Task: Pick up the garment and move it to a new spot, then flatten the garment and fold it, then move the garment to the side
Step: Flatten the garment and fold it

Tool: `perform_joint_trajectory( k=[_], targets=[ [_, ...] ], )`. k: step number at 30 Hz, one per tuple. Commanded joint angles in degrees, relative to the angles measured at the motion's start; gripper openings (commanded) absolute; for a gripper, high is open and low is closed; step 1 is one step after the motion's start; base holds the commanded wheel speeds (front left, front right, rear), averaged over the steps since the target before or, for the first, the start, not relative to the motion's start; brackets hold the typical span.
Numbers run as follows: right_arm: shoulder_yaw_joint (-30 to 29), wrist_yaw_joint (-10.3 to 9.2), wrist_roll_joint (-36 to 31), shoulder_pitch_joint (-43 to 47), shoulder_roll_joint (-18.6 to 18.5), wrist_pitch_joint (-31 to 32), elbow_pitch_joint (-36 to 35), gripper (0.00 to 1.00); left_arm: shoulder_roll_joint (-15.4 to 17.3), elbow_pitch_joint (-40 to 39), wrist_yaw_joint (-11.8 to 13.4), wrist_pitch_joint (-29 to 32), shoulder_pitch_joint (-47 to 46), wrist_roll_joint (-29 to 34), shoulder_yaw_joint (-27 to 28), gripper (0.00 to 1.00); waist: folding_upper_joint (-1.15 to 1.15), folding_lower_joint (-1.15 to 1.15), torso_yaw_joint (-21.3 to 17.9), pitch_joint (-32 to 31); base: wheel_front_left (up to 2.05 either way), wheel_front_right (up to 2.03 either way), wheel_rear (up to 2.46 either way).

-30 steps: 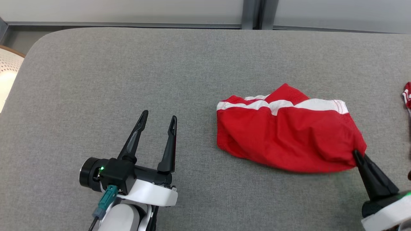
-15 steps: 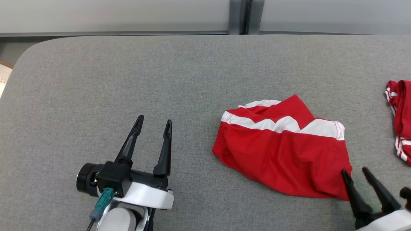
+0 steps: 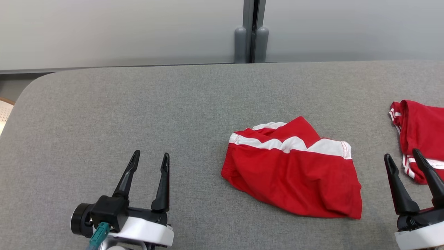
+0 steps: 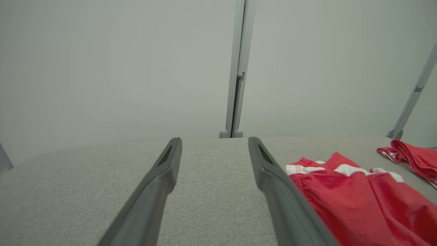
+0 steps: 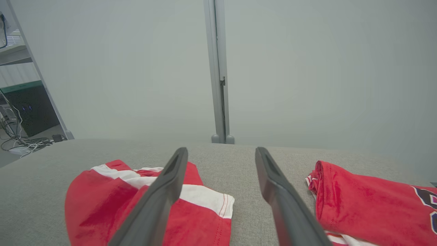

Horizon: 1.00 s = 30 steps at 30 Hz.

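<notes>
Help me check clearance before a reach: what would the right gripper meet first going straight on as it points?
Likely nothing near: the right gripper points along bare table between the shorts and the other red garment, toward the wall post. Height is unclear.

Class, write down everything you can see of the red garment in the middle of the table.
The red garment looks like thin, soft cloth, red with a broad white band along its far edge. It lies crumpled, a red flap poking past the band, wrinkles across its body. It rests on the grey fabric table, between the open left gripper and open right gripper; neither touches it.
</notes>
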Motion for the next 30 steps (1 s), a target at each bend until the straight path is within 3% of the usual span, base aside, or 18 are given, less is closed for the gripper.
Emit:
perform_joint_trajectory(
  k=[1, 11, 20, 26, 30],
  targets=[
    [-0.6, -0.06, -0.5, 0.8, 0.5, 0.8, -0.7, 1.00, 0.4, 0.2, -0.4, -0.1, 0.6, -0.4, 0.4, 1.00, 0.00, 0.00, -0.3, -1.0, 0.00, 0.00, 0.00],
    [-2.9, -0.06, -2.8, 3.3, 3.5, 3.9, -3.9, 1.00, 0.8, 0.8, -0.9, -0.1, 1.6, 0.1, 1.3, 1.00, 0.00, 0.00, -0.6, -1.5, 0.00, 0.00, 0.00],
    [-3.5, -0.06, -2.8, 3.5, 4.0, 4.5, -4.3, 1.00, 0.6, 1.5, -0.6, -0.1, 0.3, 0.6, 0.4, 1.00, 0.00, 0.00, -0.5, -1.0, 0.00, 0.00, 0.00],
    [-3.2, -0.06, -1.7, 2.2, 2.9, 4.4, -4.9, 1.00, 0.2, 4.4, -0.2, 3.2, -6.7, 1.4, -4.4, 1.00, 0.00, 0.00, -0.7, 1.8, 0.00, 0.00, 0.00],
    [-2.1, -0.06, -0.5, 1.0, 1.5, 3.9, -4.8, 1.00, 0.0, 8.5, 0.0, 7.9, -14.9, -2.0, -9.5, 1.00, 0.00, 0.00, -2.2, 4.2, 0.00, 0.00, 0.00]
  ],
)
